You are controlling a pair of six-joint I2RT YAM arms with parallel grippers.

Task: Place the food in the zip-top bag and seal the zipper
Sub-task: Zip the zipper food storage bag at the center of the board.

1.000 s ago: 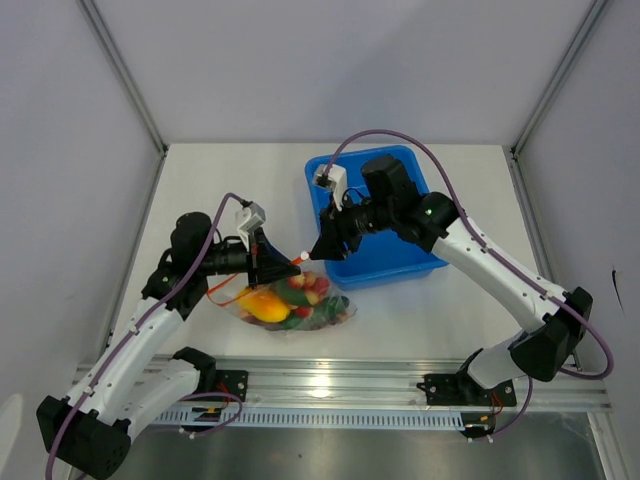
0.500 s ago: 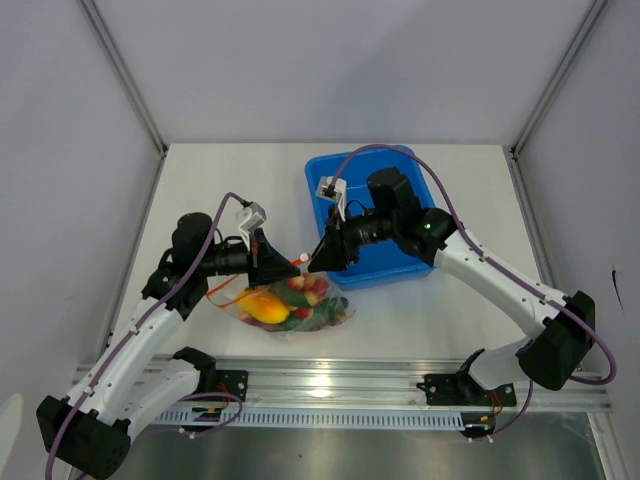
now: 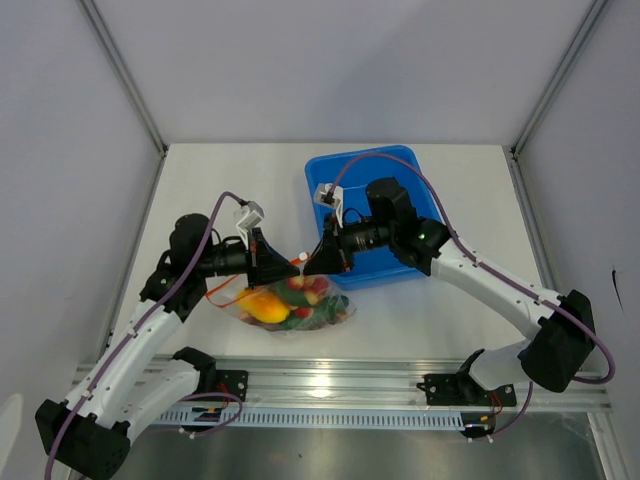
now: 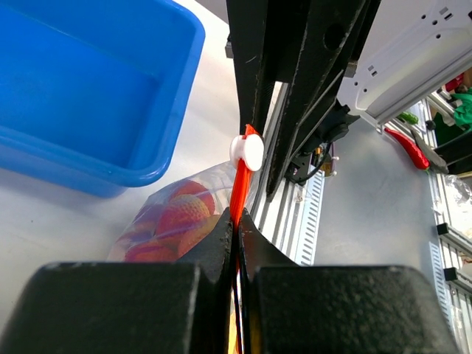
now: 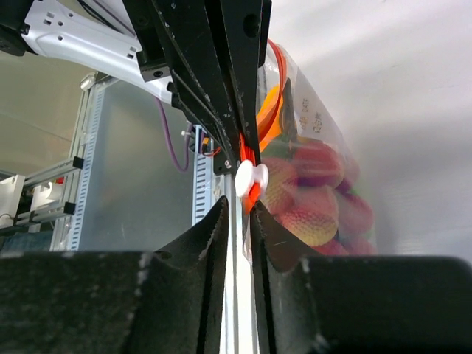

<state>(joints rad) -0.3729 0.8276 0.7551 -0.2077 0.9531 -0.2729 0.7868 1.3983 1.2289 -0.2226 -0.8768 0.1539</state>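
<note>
While both arms meet over the near middle of the table (image 3: 230,190), the top view shows the zip-top bag (image 3: 335,312) held upright there, just in front of the blue bin (image 3: 400,265). The food is inside it: an orange-yellow piece (image 3: 264,306) to the left, small red fruits (image 3: 312,286) to the right. The left gripper (image 3: 288,264) and the right gripper (image 3: 313,262) point at each other, tips nearly touching above the bag's mouth.

From the left wrist, the left gripper (image 4: 237,221) is pinched tight on the zipper (image 4: 237,184), which rises from between its fingers to a white slider (image 4: 246,151). The right gripper (image 4: 269,147) stands right behind that slider, and the bin (image 4: 88,96) lies to the left.

From the right wrist, the right gripper (image 5: 237,214) has its jaws narrow, a thin slit of light between them. The slider (image 5: 251,177) sits just ahead of its tips; whether they touch it I cannot tell. The bag (image 5: 324,133) bulges to the right with red fruits (image 5: 317,221).
</note>
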